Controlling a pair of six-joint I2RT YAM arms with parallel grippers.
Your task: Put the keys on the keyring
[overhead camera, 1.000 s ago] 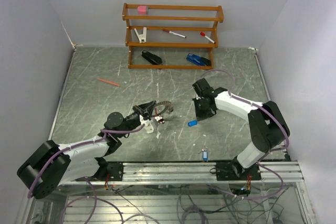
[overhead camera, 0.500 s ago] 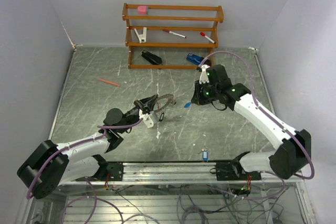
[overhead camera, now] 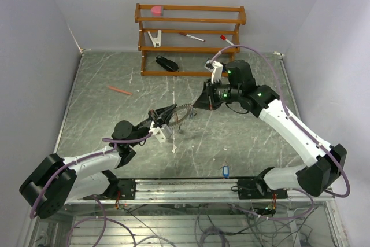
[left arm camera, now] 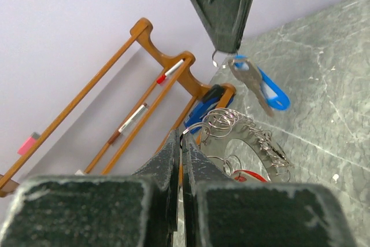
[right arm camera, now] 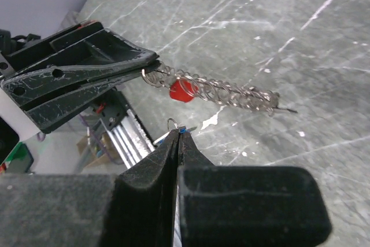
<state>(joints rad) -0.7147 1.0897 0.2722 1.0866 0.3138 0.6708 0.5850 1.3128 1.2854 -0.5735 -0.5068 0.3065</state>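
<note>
My left gripper [overhead camera: 168,112] is shut on the wire of the keyring [overhead camera: 182,111] and holds it off the table. The keyring [left arm camera: 254,138] is a fringe of small silvery loops with a red tag [left arm camera: 252,176]. In the right wrist view the keyring [right arm camera: 231,93] appears edge-on, pinched by the left fingers [right arm camera: 87,79]. My right gripper [overhead camera: 203,104] is shut on one of the keys [left arm camera: 259,87], which has a blue tag and hangs just right of the keyring. Its small ring [right arm camera: 181,129] pokes from the right gripper [right arm camera: 178,135]. Another key [overhead camera: 225,171] lies by the front rail.
A wooden shelf [overhead camera: 191,41] stands at the back with a pink eraser [overhead camera: 156,10], markers and a clip. A black stapler [overhead camera: 166,63] sits under it, and a blue stapler [left arm camera: 206,100] beside that. An orange pen [overhead camera: 118,90] lies at the left.
The right arm lifted the blue-tagged key off the table and carried it left and back to the keyring. The left gripper raised the keyring a little.
</note>
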